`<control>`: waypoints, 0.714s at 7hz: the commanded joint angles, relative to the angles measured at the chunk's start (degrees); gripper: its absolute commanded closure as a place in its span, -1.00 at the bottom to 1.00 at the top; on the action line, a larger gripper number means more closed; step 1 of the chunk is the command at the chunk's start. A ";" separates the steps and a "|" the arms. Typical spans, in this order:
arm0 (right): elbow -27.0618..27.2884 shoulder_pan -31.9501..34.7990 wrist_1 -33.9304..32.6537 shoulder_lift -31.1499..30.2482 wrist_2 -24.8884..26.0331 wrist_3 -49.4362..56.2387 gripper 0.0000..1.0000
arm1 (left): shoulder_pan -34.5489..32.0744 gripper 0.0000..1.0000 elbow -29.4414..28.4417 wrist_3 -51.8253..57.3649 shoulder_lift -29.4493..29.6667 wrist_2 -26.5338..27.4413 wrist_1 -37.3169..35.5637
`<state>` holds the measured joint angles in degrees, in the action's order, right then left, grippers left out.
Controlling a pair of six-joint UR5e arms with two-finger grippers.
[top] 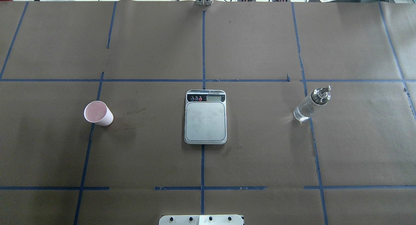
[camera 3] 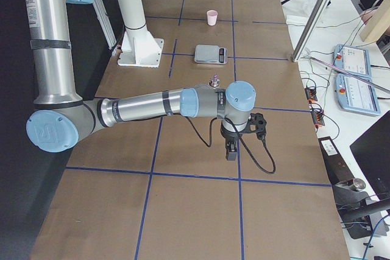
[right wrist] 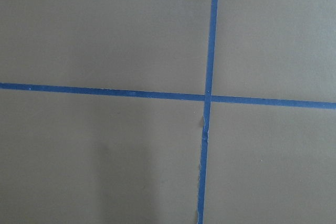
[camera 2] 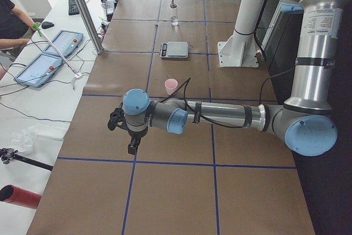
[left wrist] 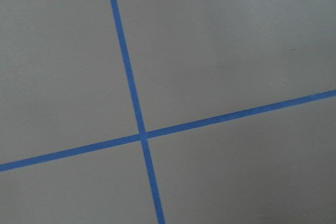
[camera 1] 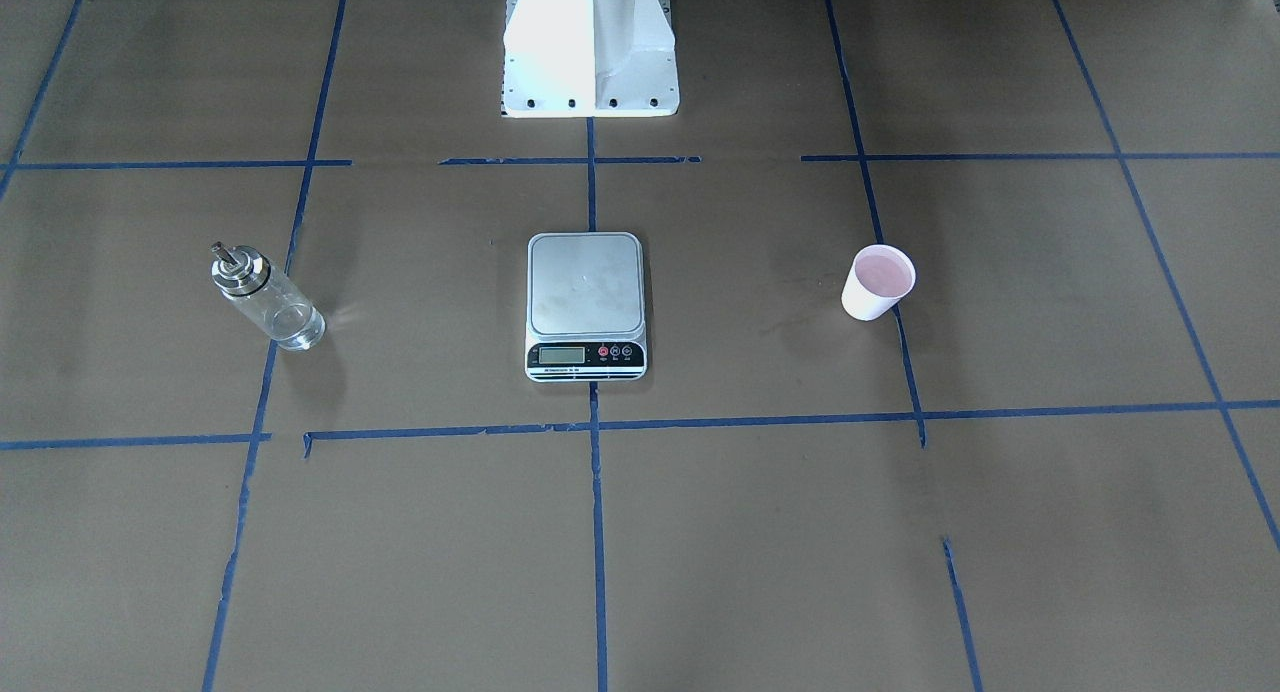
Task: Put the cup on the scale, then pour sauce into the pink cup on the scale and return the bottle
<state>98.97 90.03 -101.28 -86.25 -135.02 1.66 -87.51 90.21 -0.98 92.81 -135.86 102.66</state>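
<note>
Scale (top: 205,121) – flat rectangle, brushed-steel platform, white base – sat at middle of desk (top: 357,153). Paper cup (top: 97,113), tapered, white outside, pink inside, stood toward left edge; clear glass bottle (top: 310,104), silver collar and spout, toward right edge. Brown paper (top: 146,39) covered top, blue tape (top: 202,49) in grid. Left gripper (camera 2: 132,146) and right gripper (camera 3: 231,150) hung over desk's ends, apart from all three – whether parted or closed, could not tell.
</note>
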 commanded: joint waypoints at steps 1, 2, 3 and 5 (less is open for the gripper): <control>-0.53 0.14 -0.32 -0.06 0.20 0.01 -1.00 | -0.21 -1.00 0.32 2.89 -0.34 0.07 1.21; -0.70 0.14 -0.06 -0.24 -0.15 -0.08 -1.00 | 0.32 -1.00 0.58 1.96 0.78 1.46 0.53; -0.53 0.14 -0.05 -0.76 -0.68 -0.08 -1.00 | 0.24 -1.00 0.58 2.04 0.10 1.04 1.04; -0.18 -0.64 0.21 -0.95 -0.51 -0.26 -1.00 | 5.46 -1.00 2.68 1.61 0.00 -3.25 4.10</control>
<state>98.41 89.95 -101.25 -87.20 -135.51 1.54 -85.92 91.67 1.17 92.78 -136.97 104.71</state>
